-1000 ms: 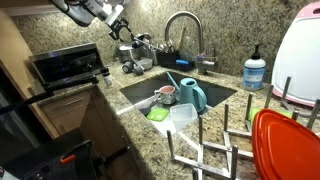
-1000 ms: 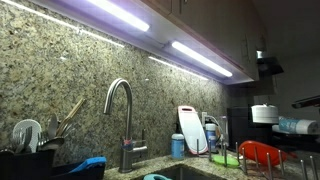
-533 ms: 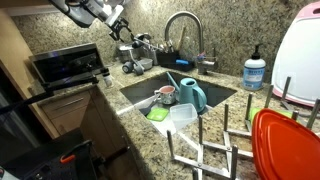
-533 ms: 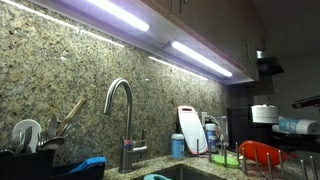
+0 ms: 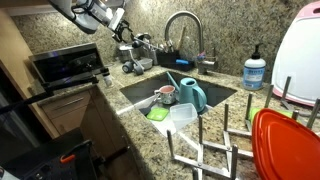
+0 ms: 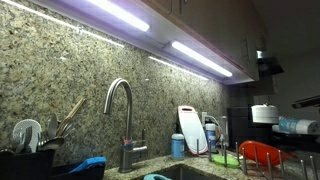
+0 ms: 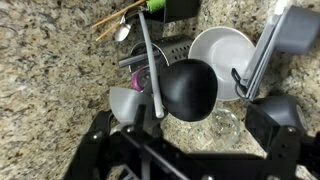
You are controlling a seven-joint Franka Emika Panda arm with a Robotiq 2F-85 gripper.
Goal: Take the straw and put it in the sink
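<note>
In the wrist view, the straw (image 7: 149, 65) is a thin pale tube. It slants out of the dark utensil rack (image 7: 172, 48) next to a black ladle (image 7: 190, 88). My gripper (image 7: 190, 140) is open and empty; its two dark fingers hang wide apart above the ladle's bowl, with the straw's near end by one finger. In an exterior view, my gripper (image 5: 118, 22) hovers left of the rack behind the sink (image 5: 138, 92), near the curved faucet (image 5: 182, 28). The straw is too small to make out there.
The sink holds a teal jug (image 5: 191, 95), a cup and a green sponge. A white bowl (image 7: 222, 48) and a clear glass (image 7: 224, 121) are by the rack. A dish rack (image 5: 215, 150) with a red plate stands in front.
The arm has shifted slightly, left of the utensil rack. Nothing was taken hold of or let go.
</note>
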